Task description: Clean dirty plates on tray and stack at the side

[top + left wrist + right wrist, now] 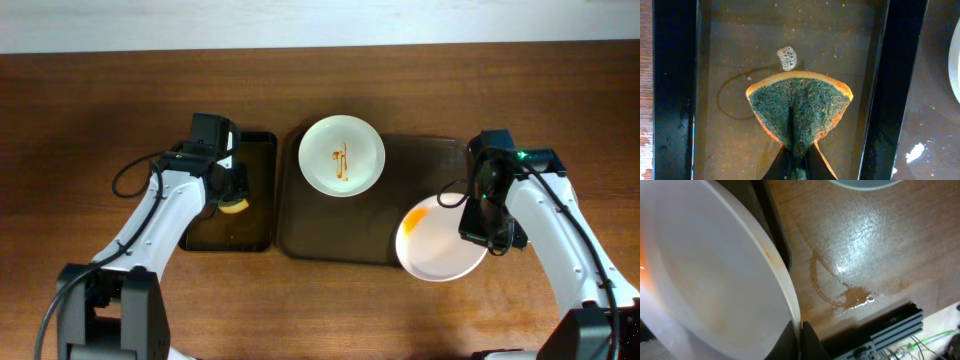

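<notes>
At the table: my left gripper is clenched on a sponge, green scouring face toward the wrist camera, above the black tray; a wet ring marks the tray floor below it; a blob of foam sits just beyond. My right gripper pinches the right rim of a plate at the near right corner of the tray; the plate overhangs the tray's front edge and seems tipped up, though I cannot tell whether it is clear of the tray. An orange smear stains its left side. A second plate, squiggled with sauce, sits at the tray's far left; a puddle shines on the table beside the held plate.

I judge this the moment before the scrub. To do it well, I'd lift the sponge slowly and let it drain over the black tray; cross low so drips land in the trays; lay the green face flat on the smear; rub toward the right fingers, not away, lest the rim slip from the pinch; press lightly, since only that pinch holds the plate.
</notes>
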{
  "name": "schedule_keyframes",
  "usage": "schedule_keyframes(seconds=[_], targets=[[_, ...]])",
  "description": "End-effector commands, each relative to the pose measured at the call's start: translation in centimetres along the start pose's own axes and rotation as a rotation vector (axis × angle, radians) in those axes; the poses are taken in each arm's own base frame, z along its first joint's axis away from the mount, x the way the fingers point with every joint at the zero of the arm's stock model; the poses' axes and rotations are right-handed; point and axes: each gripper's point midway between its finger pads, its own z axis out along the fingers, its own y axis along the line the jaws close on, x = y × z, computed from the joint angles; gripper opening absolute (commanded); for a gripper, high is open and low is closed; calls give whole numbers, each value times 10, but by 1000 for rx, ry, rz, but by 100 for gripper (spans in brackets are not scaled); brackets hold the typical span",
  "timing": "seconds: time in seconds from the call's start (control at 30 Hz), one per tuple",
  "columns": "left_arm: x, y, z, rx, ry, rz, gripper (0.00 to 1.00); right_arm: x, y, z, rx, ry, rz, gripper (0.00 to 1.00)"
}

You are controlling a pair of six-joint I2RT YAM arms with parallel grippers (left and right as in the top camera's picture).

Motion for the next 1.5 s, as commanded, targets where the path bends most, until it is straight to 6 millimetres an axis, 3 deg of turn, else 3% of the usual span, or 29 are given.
schedule_keyframes(seconds=[0.0, 0.13, 0.27, 0.43, 0.67, 1.0, 1.1, 1.23, 1.33, 1.4, 1.47], targets=[[1, 2, 2, -5, 4, -12, 0, -16, -7, -18, 14, -103, 28, 4], [1, 2, 2, -5, 3, -12, 0, -41, -18, -68, 14, -338, 67, 4], [1, 2, 2, -5, 3, -12, 0, -52, -8, -102, 101, -545, -24, 4], [1, 2, 2, -5, 3, -12, 0, -59, 4, -121, 328, -698, -127, 4], [1, 2, 2, -5, 4, -12, 0, -55, 45, -134, 475, -830, -282, 4], [1, 2, 2, -5, 3, -12, 0, -57, 42, -156, 603, -929, -304, 4], [1, 2, 2, -5, 3, -12, 0, -56, 45, -150, 561, -909, -295, 4], [1, 2, 2, -5, 3, -10, 0, -56, 45, -110, 319, -730, -129, 4], [1, 2, 2, -5, 3, -2, 0, -68, 21, -83, 191, -568, 42, 4], [1, 2, 2, -5, 3, 17, 0, -83, -11, -63, 94, -453, 193, 4], [1, 2, 2, -5, 3, 17, 0, -95, -31, -52, 9, -400, 249, 4]])
